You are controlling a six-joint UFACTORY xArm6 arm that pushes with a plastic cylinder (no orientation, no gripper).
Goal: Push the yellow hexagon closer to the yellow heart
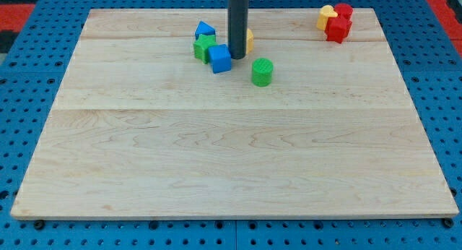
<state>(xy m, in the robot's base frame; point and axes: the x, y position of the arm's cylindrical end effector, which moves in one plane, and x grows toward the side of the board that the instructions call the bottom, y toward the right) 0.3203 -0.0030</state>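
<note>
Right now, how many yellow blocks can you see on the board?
2. The yellow hexagon peeks out on the view's right side of the rod, just above my tip. The yellow heart sits at the view's top right, touching the red blocks. The rod could hide more.

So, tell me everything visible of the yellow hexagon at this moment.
Only a sliver of the yellow hexagon shows, peeking out on the view's right of the rod near the board's top edge; the rest is hidden behind the rod. It looks like matte plastic, lying flat. My tip sits right by it, though contact cannot be confirmed. The blue cube lies on the view's left of the rod; the yellow heart is far to the right.
</note>
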